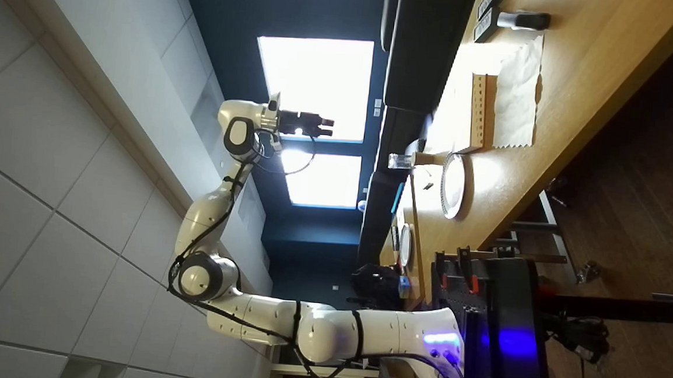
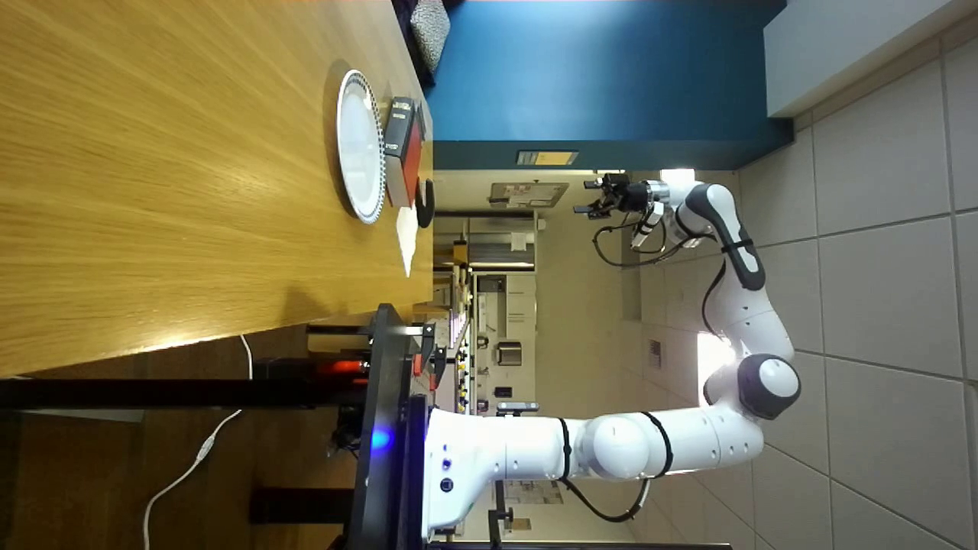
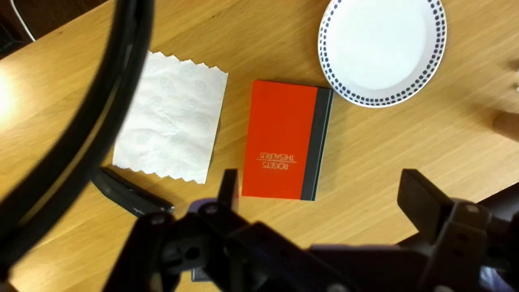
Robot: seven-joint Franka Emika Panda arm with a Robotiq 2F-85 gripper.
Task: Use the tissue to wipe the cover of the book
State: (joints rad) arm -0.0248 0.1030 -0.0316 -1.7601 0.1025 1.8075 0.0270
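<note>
The book is a red Roget's Thesaurus (image 3: 279, 134) with a dark spine, lying flat on the wooden table in the wrist view. It also shows in both exterior views (image 1: 477, 113) (image 2: 405, 156). The tissue is a white, zigzag-edged sheet (image 3: 174, 117) lying flat beside the book, with a small gap between them. The black cable hides part of its left side in the wrist view. It also shows in both exterior views (image 1: 517, 95) (image 2: 407, 235). My gripper (image 3: 320, 178) is open and empty, high above the table in both exterior views (image 1: 328, 128) (image 2: 587, 196).
A white plate with a dotted rim (image 3: 377, 44) sits close to the book's spine-side corner. A black stapler-like object (image 3: 129, 194) lies near the tissue. Dark boxes (image 1: 487, 24) and a wooden-based item (image 1: 426, 159) stand on the table. Both exterior pictures are turned sideways.
</note>
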